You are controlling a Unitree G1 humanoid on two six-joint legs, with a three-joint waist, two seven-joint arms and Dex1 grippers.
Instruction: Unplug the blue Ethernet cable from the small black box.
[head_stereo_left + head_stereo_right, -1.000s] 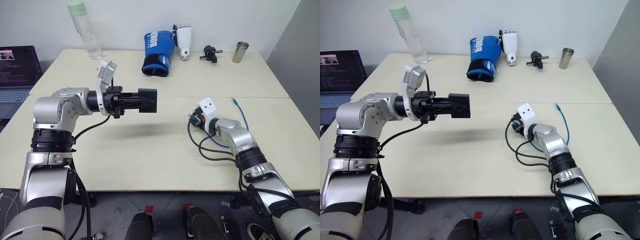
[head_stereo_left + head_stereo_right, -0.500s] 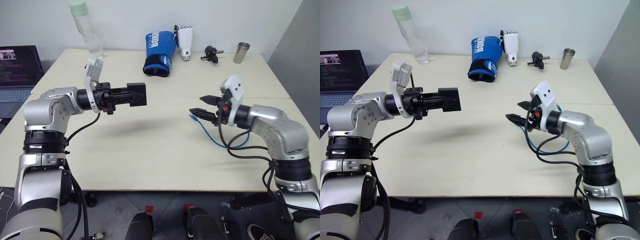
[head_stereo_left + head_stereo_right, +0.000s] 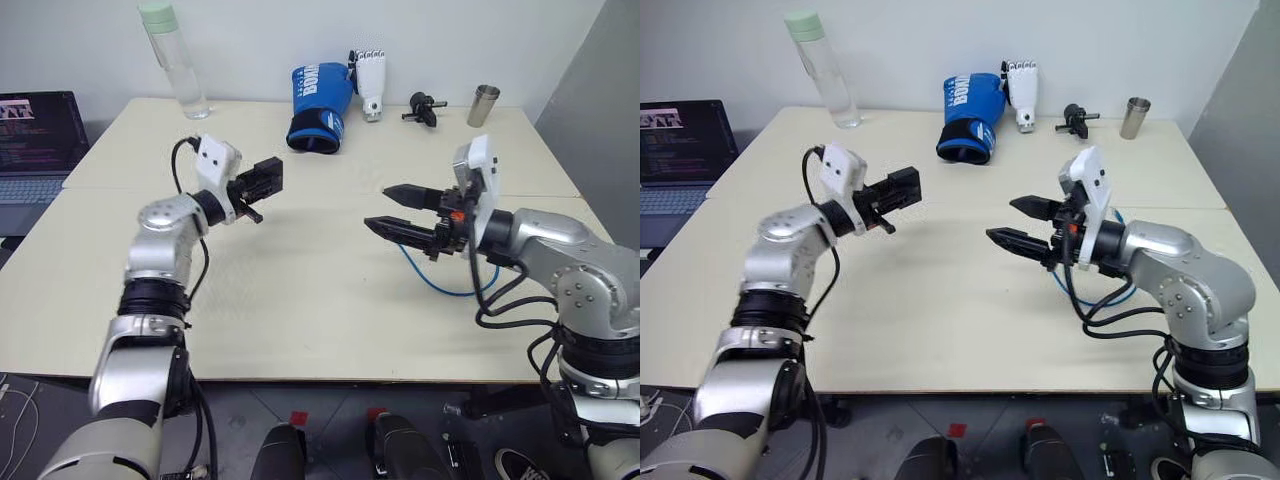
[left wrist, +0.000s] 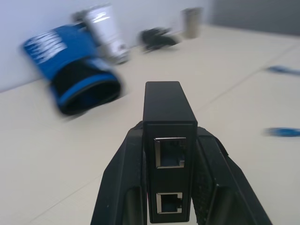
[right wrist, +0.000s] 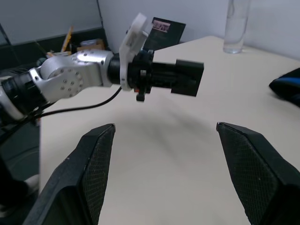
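Cable status: the blue Ethernet cable (image 3: 440,277) lies loose on the cream surface (image 3: 300,300) below the right arm, curved in a loop, apart from the small black box (image 3: 263,179). No plug sits in the box; the left wrist view shows two ports on its near edge, both vacant.

Left pincer (image 3: 256,186) is clenched on the small black box, one finger on each flat side, and holds it up off the surface over the left half. In the right wrist view the box juts out past the fingertips, with its shadow on the surface underneath.

Right pincer (image 3: 392,209) is released: its two black fingers are spread wide with nothing between them. It hangs above the surface, tips pointed toward the left pincer, well apart from the box. The cable runs beneath and behind it; cannot tell whether cable and arm touch.

Along the far edge of the surface:
- clear bottle (image 3: 172,60) with pale green cap, upright, far left
- blue boxing glove (image 3: 314,106) near centre
- white robotic hand (image 3: 368,82) just beside the glove
- small black knobbed gadget (image 3: 421,107)
- metal cup (image 3: 481,105), upright, far right

Laptop (image 3: 38,130) with lit screen stands on a separate desk to the left.
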